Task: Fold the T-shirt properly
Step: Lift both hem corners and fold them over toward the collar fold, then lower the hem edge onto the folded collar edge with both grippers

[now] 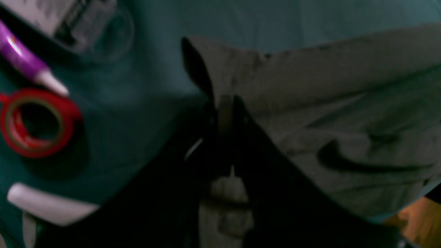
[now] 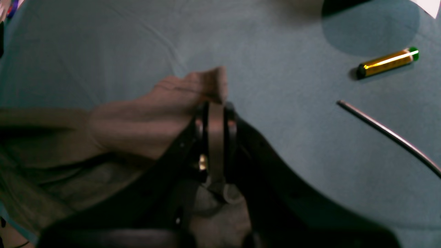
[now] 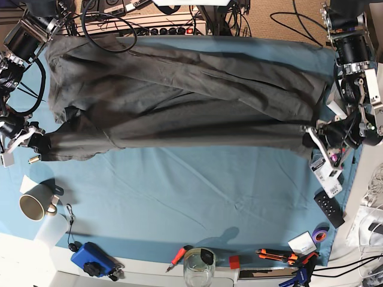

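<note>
Both grippers pinch T-shirt (image 3: 179,101) corners: left gripper (image 1: 225,103), right gripper (image 2: 215,103). Thin bites; a hard pull slips the cloth out.

Left gripper (image 1: 225,103) clamped tight on a corner of the grey-brown T-shirt (image 1: 344,120) — over teal tablecloth (image 1: 144,69); beside it, red tape roll (image 1: 38,122), purple marker (image 1: 24,58).

The left gripper (image 1: 225,103) and right gripper (image 2: 216,103) are both clamped shut, each pinching an edge of the T-shirt (image 3: 179,101) (arms spread to opposite sides, well above the table).
</note>
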You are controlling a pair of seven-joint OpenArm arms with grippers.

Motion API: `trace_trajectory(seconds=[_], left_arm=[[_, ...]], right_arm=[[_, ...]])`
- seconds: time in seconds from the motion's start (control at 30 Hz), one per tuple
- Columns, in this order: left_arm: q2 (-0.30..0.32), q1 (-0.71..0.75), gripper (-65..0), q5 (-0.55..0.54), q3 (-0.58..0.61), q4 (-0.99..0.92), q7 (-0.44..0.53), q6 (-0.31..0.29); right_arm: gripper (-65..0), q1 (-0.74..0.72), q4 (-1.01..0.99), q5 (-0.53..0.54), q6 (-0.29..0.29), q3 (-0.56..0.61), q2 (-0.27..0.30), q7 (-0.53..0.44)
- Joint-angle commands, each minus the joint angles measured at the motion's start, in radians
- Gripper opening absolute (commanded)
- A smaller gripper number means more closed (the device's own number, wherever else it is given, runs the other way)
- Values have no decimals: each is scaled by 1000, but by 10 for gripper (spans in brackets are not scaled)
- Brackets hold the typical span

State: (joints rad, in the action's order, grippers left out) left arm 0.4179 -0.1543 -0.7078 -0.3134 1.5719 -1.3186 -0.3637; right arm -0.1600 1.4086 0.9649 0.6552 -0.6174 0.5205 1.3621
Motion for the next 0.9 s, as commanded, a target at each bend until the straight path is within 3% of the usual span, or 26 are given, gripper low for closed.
trace_trajectory(seconds=[0.0,0.27,0.43,0.87], left_arm=[[28,-19,-650,-5,-14,21,7,1],[87,32,-650,-79,-115,58,7,-23],[91,67,-650,-139,-136,59,-5,-39],[92,82,-650,-218,-136,91,-27,-84]], right_arm=[[-650,-17,19,16,3,-8,28,-17],[-650,-16,19,41,3,-13,28,12],[-650,7,24,103,4,-14,28,34],[-650,238,221,150,34,-155,27,34]])
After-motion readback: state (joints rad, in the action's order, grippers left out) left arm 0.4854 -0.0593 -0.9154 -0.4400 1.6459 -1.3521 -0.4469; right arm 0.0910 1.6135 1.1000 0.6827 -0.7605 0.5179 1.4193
